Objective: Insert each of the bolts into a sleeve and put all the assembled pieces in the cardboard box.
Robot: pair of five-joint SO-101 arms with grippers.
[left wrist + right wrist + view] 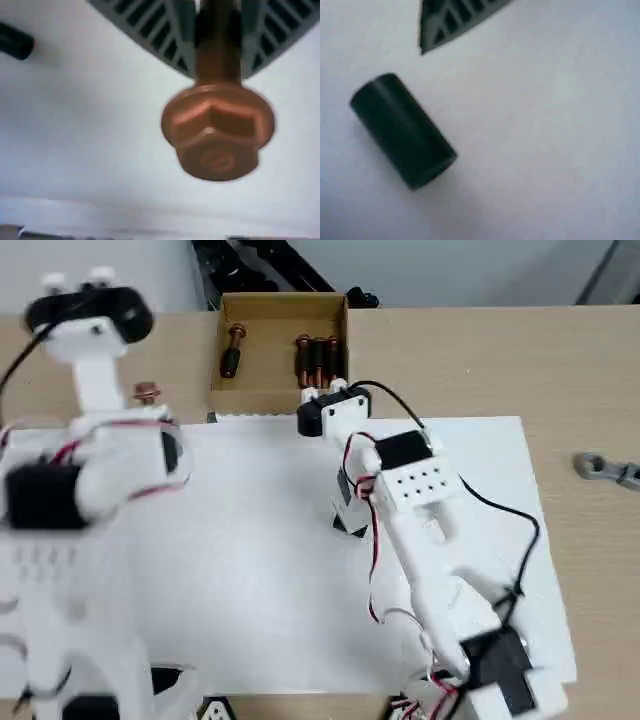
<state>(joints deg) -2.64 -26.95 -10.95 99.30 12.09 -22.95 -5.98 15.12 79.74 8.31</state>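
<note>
Bolt (pixel 217 130) is clamped by its shank in the left fingers (pixel 145 27), head outward, near the white sheet's (pixel 250 540) 11 o'clock corner. Insertion seems to be the step in hand. Next, the shank must line up with the black sleeve (pixel 402 130) lying on the sheet. The cardboard box (pixel 270 365) at 12 o'clock holds finished pieces (pixel 318 358).

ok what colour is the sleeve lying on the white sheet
The sleeve is black, clearest in the right wrist view.
</note>
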